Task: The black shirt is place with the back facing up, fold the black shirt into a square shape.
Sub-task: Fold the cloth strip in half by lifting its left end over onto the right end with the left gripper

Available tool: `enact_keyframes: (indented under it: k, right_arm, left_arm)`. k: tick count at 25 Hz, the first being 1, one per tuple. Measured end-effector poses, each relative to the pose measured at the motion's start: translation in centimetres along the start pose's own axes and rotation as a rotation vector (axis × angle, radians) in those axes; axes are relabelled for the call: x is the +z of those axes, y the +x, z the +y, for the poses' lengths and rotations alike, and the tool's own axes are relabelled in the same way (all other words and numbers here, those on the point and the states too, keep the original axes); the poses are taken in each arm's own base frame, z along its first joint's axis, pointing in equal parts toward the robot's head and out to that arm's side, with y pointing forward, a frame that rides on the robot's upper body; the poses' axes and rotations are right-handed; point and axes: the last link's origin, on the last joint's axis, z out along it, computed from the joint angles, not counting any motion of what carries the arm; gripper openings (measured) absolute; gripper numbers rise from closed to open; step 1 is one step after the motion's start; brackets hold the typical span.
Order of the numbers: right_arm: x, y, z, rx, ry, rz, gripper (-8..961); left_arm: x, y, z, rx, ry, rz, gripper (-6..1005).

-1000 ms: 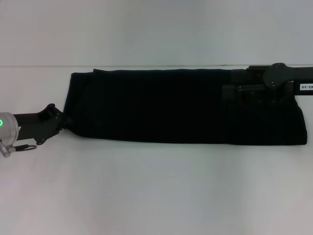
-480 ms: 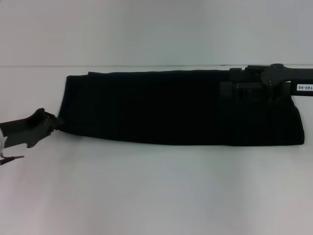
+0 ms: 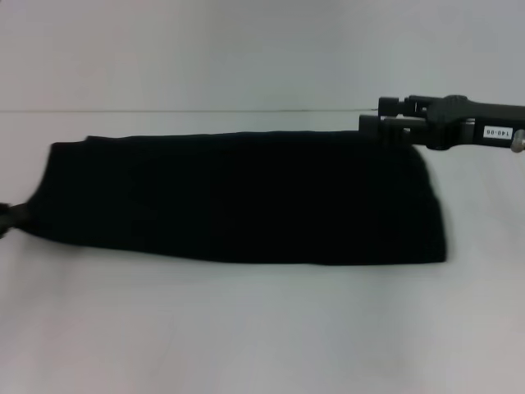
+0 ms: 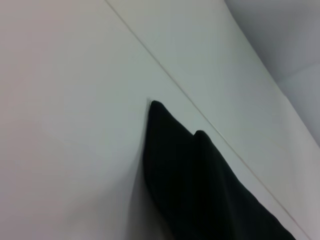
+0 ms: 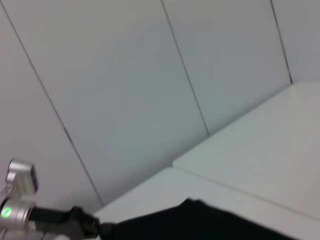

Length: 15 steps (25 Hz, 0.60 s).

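matt black shirt [image 3: 246, 197] cloth, smooth table [image 3: 246, 328]

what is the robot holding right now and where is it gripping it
The black shirt: left gripper at its left end, right gripper open and empty.

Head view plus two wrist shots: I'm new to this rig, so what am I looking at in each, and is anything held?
The head view looks down from the robot's head at a white table. A black shirt, folded into a long band, lies across it. The right gripper is at the shirt's far right corner. The left gripper is at its left end, nearly out of frame; it grips the cloth, while the right one is open and empty. The left wrist view, from that arm's camera, shows a shirt corner. The right wrist view shows the shirt's edge and the left arm beyond.
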Motion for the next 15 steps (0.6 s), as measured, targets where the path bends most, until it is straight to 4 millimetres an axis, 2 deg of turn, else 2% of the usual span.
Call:
enact_keyframes:
  k: [6, 9, 12, 15]
  right_arm:
    - [0.7, -0.4, -0.2, 0.001, 0.023, -0.019, 795]
    - [1.1, -0.4, -0.2, 0.003, 0.024, -0.022, 795]
    - [1.1, -0.3, -0.1, 0.009, 0.025, -0.027, 796]
    - [0.7, 0.1, -0.1, 0.022, 0.024, -0.037, 796]
  left_arm:
    - [-4.3, 1.1, -2.7, -0.013, 0.076, 0.084, 26]
    - [-5.9, 2.0, -2.9, -0.004, 0.083, 0.112, 27]
    - [-6.8, 2.9, -1.7, 0.028, 0.034, 0.096, 30]
    - [-5.8, 3.8, 1.9, 0.092, -0.094, 0.023, 33]
